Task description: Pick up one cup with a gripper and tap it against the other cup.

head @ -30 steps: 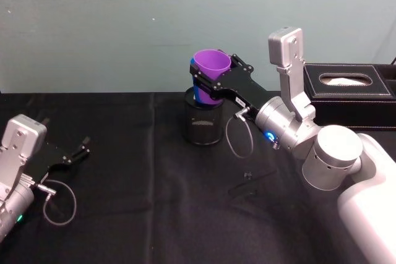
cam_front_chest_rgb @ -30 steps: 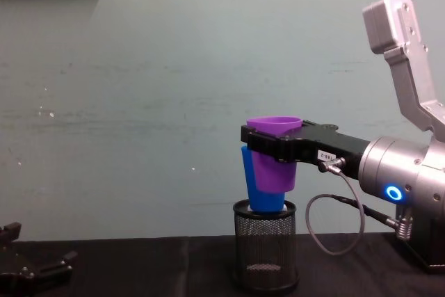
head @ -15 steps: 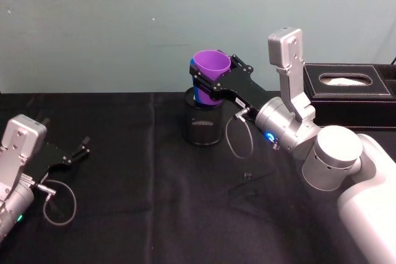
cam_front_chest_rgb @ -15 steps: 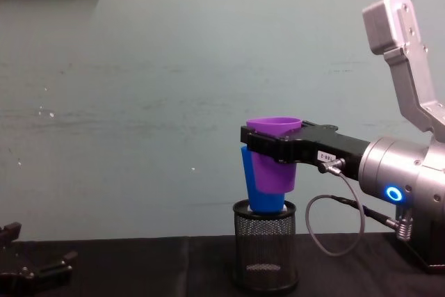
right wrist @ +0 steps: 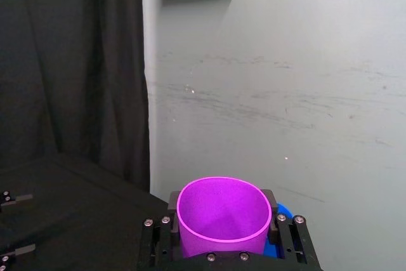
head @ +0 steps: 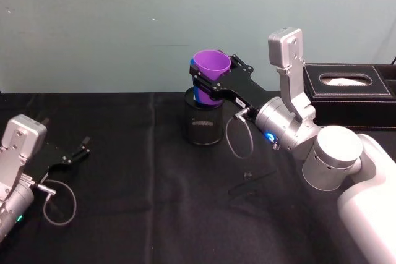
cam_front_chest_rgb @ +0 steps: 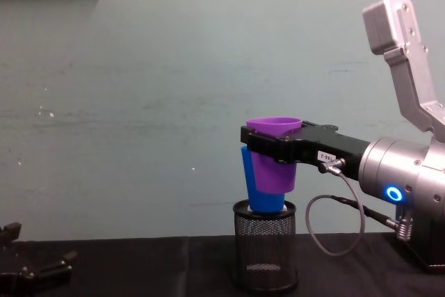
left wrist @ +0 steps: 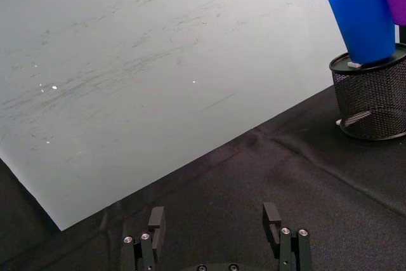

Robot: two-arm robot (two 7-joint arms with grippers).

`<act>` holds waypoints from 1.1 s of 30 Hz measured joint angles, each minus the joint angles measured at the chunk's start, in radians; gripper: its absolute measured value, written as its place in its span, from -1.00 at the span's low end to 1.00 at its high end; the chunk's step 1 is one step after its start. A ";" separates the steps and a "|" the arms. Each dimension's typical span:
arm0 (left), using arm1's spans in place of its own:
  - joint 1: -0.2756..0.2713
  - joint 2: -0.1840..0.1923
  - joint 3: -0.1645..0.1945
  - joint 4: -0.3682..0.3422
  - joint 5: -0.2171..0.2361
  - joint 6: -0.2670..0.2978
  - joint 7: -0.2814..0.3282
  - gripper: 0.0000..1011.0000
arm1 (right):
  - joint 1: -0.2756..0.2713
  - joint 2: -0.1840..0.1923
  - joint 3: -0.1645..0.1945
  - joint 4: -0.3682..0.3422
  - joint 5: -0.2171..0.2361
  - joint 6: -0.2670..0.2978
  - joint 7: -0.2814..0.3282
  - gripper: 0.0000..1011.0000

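Head view: high, angled down. Chest view: low, level. Left wrist view: table-low, distant. Right wrist view: close above purple plastic tumbler (right wrist: 222, 217). All share bright blue plastic tumbler (cam_front_chest_rgb: 259, 198).

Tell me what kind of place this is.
Likely a robot test bench in a lab: black-draped table, bare painted wall, tissue box. The right gripper holds a purple cup beside a blue cup atop a mesh holder; the left gripper is parked at the table's left.
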 joint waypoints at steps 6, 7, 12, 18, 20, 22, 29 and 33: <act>0.000 0.000 0.000 0.000 0.000 0.000 0.000 0.98 | 0.000 0.000 0.000 0.000 0.000 0.000 0.000 0.47; 0.000 0.000 0.000 0.000 0.000 0.000 0.000 0.98 | 0.000 0.000 0.000 0.000 0.000 0.000 0.000 0.47; 0.000 0.000 0.000 0.000 0.000 0.000 0.000 0.98 | 0.000 0.000 0.000 0.000 0.000 0.000 0.000 0.47; 0.000 0.000 0.000 0.000 0.000 0.000 0.000 0.98 | 0.000 0.000 0.000 0.000 0.000 0.000 0.000 0.47; 0.000 0.000 0.000 0.000 0.000 0.000 0.000 0.98 | 0.000 0.000 0.000 0.000 0.000 0.000 0.000 0.47; 0.000 0.000 0.000 0.000 0.000 0.000 0.000 0.98 | 0.000 0.000 0.000 0.000 0.000 0.000 0.000 0.47; 0.000 0.000 0.000 0.000 0.000 0.000 0.000 0.98 | 0.000 0.000 0.000 0.000 0.000 0.000 0.000 0.47; 0.000 0.000 0.000 0.000 0.000 0.000 0.000 0.98 | 0.000 0.000 0.000 0.000 0.000 0.000 0.000 0.47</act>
